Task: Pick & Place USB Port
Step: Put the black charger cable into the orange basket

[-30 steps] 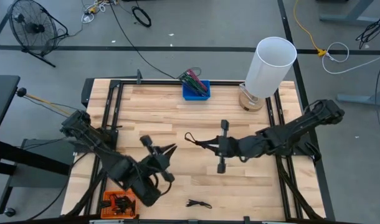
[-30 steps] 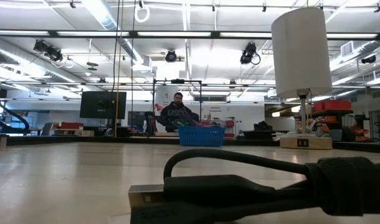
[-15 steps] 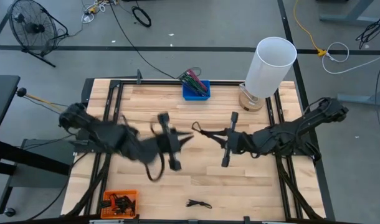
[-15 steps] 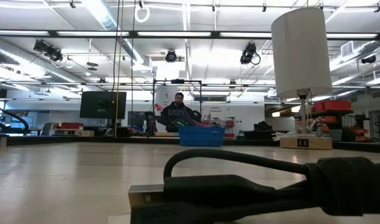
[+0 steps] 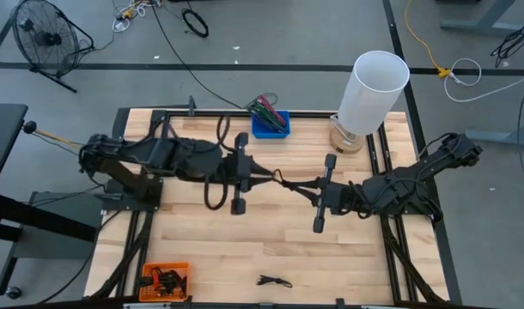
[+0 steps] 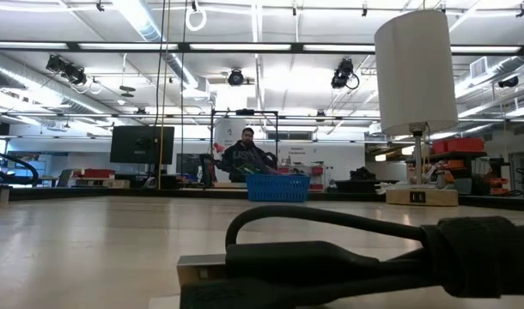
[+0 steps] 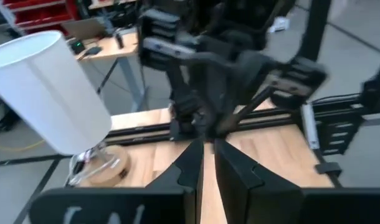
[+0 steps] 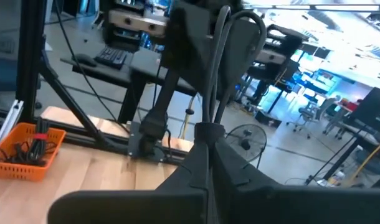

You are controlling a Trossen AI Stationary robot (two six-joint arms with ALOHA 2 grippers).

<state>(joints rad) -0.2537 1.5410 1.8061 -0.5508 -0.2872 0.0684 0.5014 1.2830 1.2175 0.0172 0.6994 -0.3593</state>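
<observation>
A thin black cable [image 5: 281, 178] hangs in the air over the table's middle, between my two grippers. My right gripper [image 5: 298, 184] comes level from the right and is shut on it; in the right wrist view the cable [image 8: 216, 74] runs away from the fingers in two strands. My left gripper [image 5: 264, 176] reaches level from the left, and its tip [image 7: 204, 146] stands right at the cable's free end. Whether it touches the cable does not show. The USB port is hidden or too small to pick out. My right gripper pinches the black cable between its two fingers at a thick dark knot [image 8: 206, 132] near one end. The fingers come level from the table's right. The cable is lifted clear of the table and sticks out past the fingertips toward my left gripper.
An orange bin [image 5: 165, 281] of small dark parts sits at the near left edge. A second black cable [image 5: 273, 281] with a metal plug [image 6: 202, 270] lies near the front. A blue bin [image 5: 270, 124] and a white lamp [image 5: 374, 90] stand at the far edge.
My left gripper has swung up from beside the orange bin at the near left. It has gone toward the far right to the table's middle and tipped from a downward slant to nearly level, facing my right gripper. My right gripper has carried the cable slightly up and right.
</observation>
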